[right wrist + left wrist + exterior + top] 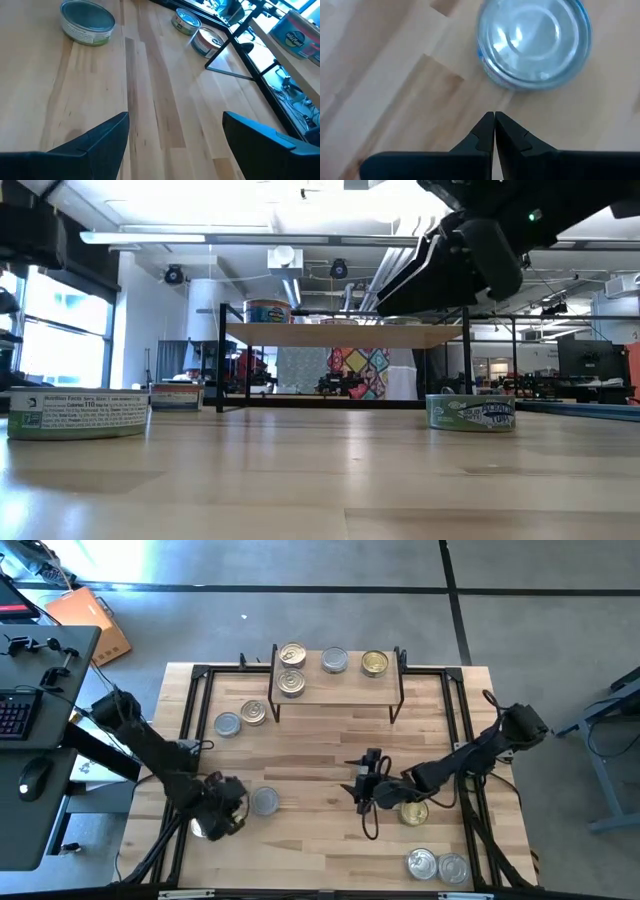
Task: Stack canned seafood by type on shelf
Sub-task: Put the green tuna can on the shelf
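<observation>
The shelf (336, 688) stands at the table's far side with several tins on top, among them a gold-lidded one (374, 663). More canned seafood rests flat on the table. My left gripper (494, 116) is shut and empty near the front left, its tips just short of a silver-lidded tin (534, 42), which the high view shows too (265, 801). My right gripper (175, 135) hangs open and empty over the table's middle (362, 783), beside a gold-lidded tin (413, 810). From the right wrist, a green-labelled tin (87, 22) sits far ahead.
Two tins (228, 724) (253, 712) stand left of the shelf, and two more (421, 863) (452, 868) near the front right corner. A black frame (190, 710) runs along the table's edges. A desk with a keyboard and a mouse (30, 720) stands off to the left.
</observation>
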You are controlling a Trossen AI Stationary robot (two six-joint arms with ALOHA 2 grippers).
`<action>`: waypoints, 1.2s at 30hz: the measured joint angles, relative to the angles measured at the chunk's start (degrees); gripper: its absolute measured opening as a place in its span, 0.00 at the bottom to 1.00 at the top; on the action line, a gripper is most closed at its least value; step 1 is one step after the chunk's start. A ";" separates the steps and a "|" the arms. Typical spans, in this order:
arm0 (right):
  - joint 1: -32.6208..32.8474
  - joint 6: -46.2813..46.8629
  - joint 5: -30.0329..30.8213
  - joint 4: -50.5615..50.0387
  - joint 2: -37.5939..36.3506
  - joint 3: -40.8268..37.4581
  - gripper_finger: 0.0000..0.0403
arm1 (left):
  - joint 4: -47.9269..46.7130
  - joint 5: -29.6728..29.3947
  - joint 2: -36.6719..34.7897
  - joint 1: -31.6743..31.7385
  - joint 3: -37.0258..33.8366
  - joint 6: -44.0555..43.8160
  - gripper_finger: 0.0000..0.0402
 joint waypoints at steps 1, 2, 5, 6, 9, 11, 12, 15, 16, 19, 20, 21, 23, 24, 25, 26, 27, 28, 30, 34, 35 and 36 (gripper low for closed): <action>0.02 0.00 -0.03 -0.04 0.00 0.00 0.77 | 0.84 -1.52 0.34 -0.64 -0.53 -0.94 0.02; 0.06 0.11 -0.24 -0.06 0.00 0.02 0.77 | 2.55 -2.00 0.73 -0.72 -1.22 -1.49 0.02; -0.25 1.96 -4.46 -0.11 0.00 0.02 0.77 | 12.11 -1.69 2.25 0.11 -4.21 -1.61 0.02; -0.41 2.54 -6.52 -0.16 0.00 0.00 0.77 | 16.11 -2.03 3.01 0.68 -5.19 -0.73 0.02; -0.87 3.10 -11.03 -0.17 0.00 0.00 0.77 | 29.86 -4.23 6.36 2.91 -7.53 2.76 0.02; -1.05 3.10 -11.70 -0.15 0.00 0.00 0.77 | 39.98 -5.00 9.25 4.83 -7.74 7.70 0.02; -1.05 3.10 -11.71 -0.15 0.00 0.01 0.77 | 45.14 -5.25 10.58 5.62 -7.54 11.52 0.02; -1.28 3.02 -11.90 -0.11 0.00 0.02 0.77 | 57.80 -5.05 14.08 7.56 -5.84 25.67 0.02; -1.49 2.97 -12.44 -0.09 0.00 0.02 0.77 | 59.23 -4.87 14.78 8.00 -4.99 29.37 0.02; -2.34 2.80 -15.09 -0.17 0.00 0.00 0.77 | 58.29 -4.82 15.46 9.03 -2.39 34.76 0.02; -2.73 2.74 -16.47 -0.13 0.02 0.02 0.77 | 57.51 -4.83 15.44 9.28 -1.57 35.75 0.02; -3.22 2.70 -18.05 0.11 0.17 0.01 0.77 | 56.67 -4.88 15.44 9.29 -0.69 36.96 0.02; -4.23 2.16 -21.58 1.20 0.60 0.02 0.77 | 53.41 -6.64 15.44 9.14 1.21 41.52 0.02; -4.91 1.50 -23.50 3.46 1.33 0.02 0.77 | 50.62 -8.36 15.44 8.78 2.22 44.40 0.02; -5.62 0.28 -25.85 6.31 2.24 0.02 0.77 | 47.88 -10.17 15.44 8.38 3.21 46.56 0.02; -6.38 -1.37 -28.36 9.48 3.49 0.02 0.77 | 44.83 -12.03 15.44 8.03 4.04 47.97 0.02; -7.18 -3.25 -31.83 13.38 5.00 0.02 0.77 | 42.41 -13.63 15.44 7.67 4.71 48.85 0.02; -7.97 -5.12 -35.37 17.59 6.73 0.02 0.77 | 40.35 -14.55 15.44 7.32 5.42 49.44 0.02; -9.33 -8.74 -41.66 24.89 10.41 0.21 0.77 | 35.88 -15.52 15.43 6.52 6.94 50.62 0.02; -11.33 -14.22 -48.04 29.44 18.27 5.19 0.76 | 22.90 -17.94 15.42 4.83 9.97 46.19 0.02; -11.78 -15.40 -48.68 29.39 20.28 7.37 0.75 | 18.98 -19.75 15.41 4.52 10.47 43.67 0.02; -12.17 -16.11 -48.88 29.16 22.13 9.73 0.73 | 15.04 -21.68 15.30 4.22 10.69 41.04 0.02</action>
